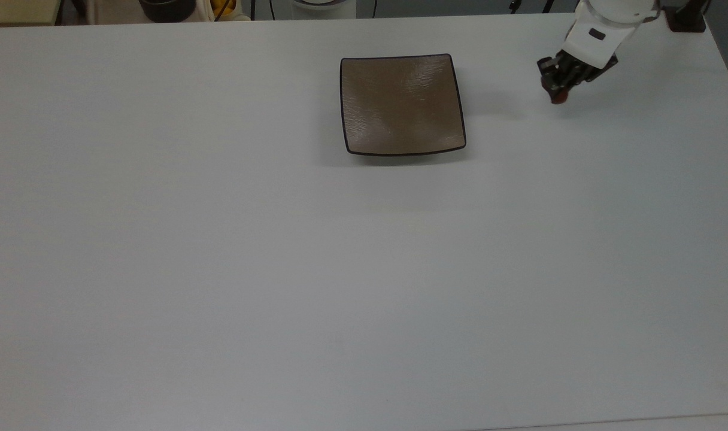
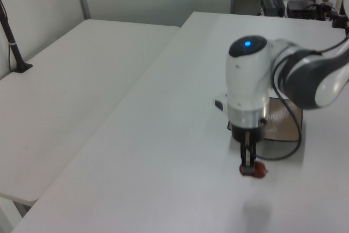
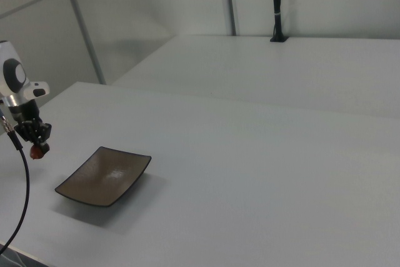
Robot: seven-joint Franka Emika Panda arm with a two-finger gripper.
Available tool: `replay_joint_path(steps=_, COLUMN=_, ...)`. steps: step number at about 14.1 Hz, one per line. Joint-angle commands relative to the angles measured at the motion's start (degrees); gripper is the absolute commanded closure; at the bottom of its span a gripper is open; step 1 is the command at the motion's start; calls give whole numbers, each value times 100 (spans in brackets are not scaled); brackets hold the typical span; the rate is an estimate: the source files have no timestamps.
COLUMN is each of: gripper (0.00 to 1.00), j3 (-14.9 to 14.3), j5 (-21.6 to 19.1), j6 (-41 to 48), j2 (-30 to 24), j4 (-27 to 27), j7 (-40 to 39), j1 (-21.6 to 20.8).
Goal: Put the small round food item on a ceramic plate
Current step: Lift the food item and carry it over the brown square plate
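My gripper (image 1: 557, 91) (image 2: 250, 167) (image 3: 39, 145) is shut on the small round food item (image 1: 558, 97) (image 2: 257, 171) (image 3: 39, 151), a glossy reddish-brown lump hanging in the air above the white table. Its shadow lies on the table below in the left view. The ceramic plate (image 1: 402, 105) (image 2: 283, 126) (image 3: 105, 176), square and brown with a thin dark rim, lies bare on the table. In the top view the gripper is to the right of the plate, apart from it. In the right view it hangs to the plate's left.
A black cable (image 2: 283, 155) (image 3: 19, 198) loops down from the wrist. A second white table (image 2: 71, 96) (image 3: 281, 67) adjoins this one, with a black post (image 3: 275, 4) standing on it. Dark containers (image 1: 166, 9) sit past the top view's far edge.
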State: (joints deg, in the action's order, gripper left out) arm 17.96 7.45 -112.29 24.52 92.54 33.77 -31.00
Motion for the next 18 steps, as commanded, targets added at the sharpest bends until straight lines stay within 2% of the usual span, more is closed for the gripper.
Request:
replay_joint_path(steps=1, gripper=87, j3=-476, j5=73, j6=506, j2=-368, j4=89, j7=-459, j1=76)
replay_joint_path(steps=5, gripper=86, j3=-1302, j5=187, j6=568, j2=-597, j4=141, j7=-661, j1=182)
replay_joint_path(steps=7, gripper=86, j3=-1400, j5=178, j6=682, j2=-597, j4=246, j7=-723, j1=287)
replay_joint_path(steps=11, gripper=86, j3=-1620, j5=178, j6=700, j2=-834, j4=799, j7=-775, j1=331)
replay_joint_path(steps=15, gripper=84, j3=-1866, j5=117, j6=639, j2=-966, j4=1301, j7=-1329, j1=349)
replay_joint_path(steps=16, gripper=80, j3=-1866, j5=117, j6=612, j2=-958, j4=1389, j7=-1364, j1=375)
replay_joint_path(steps=17, gripper=68, j3=-1866, j5=108, j6=612, j2=-949, j4=1450, j7=-1365, j1=410)
replay_joint_path(steps=18, gripper=50, j3=-1866, j5=99, j6=612, j2=-949, j4=1469, j7=-1373, j1=419)
